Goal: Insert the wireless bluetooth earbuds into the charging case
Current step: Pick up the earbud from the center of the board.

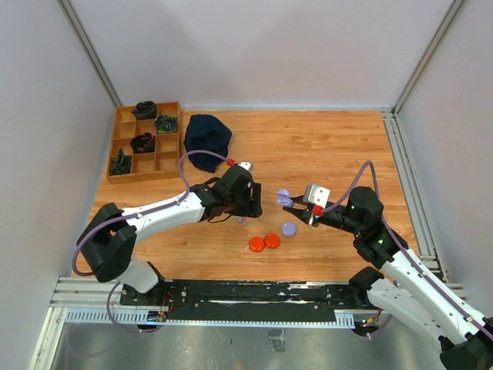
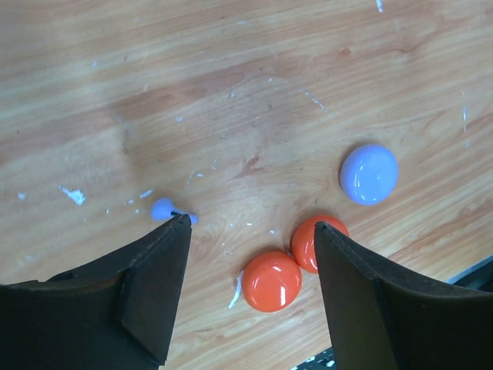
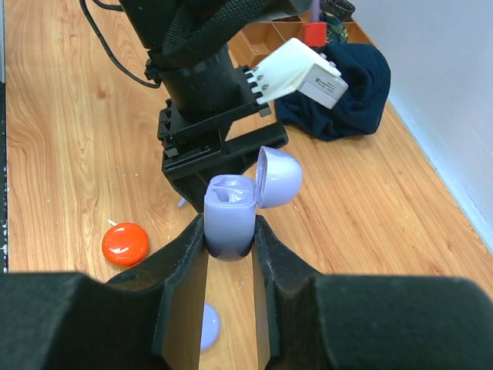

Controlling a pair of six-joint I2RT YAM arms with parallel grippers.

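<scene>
Currently, left black two-finger gripper (image 2: 250, 223): hangs low over the wooden table (image 2: 254, 92), fingers wide apart, holding nothing; risks a miss on closing from this spot, with one fingertip right at the bud instead of straddling it.
Right black two-finger gripper (image 3: 229, 230): fingers clamped on the sides of the case, well apart from the bud; prone to letting the case twist under a sideways push at insertion.
Pale lavender plastic charging case (image 3: 231, 202): liable to tip if the grip loosens; stands upright between the right fingers, mouth up, domed lid (image 3: 279, 176) swung open to one side; long axis vertical.
Glossy round orange discs (image 2: 271, 280) and lavender disc (image 2: 370, 173): lie near the left fingers; easy to grab by mistake.
Tiny pale lavender earbud (image 2: 165, 208): lies flat on the wood, touching or just beside the fingertip on the left of the left wrist view; likely to skid or flick away if shoved; long axis roughly across that view, round end left, thin stem right.
</scene>
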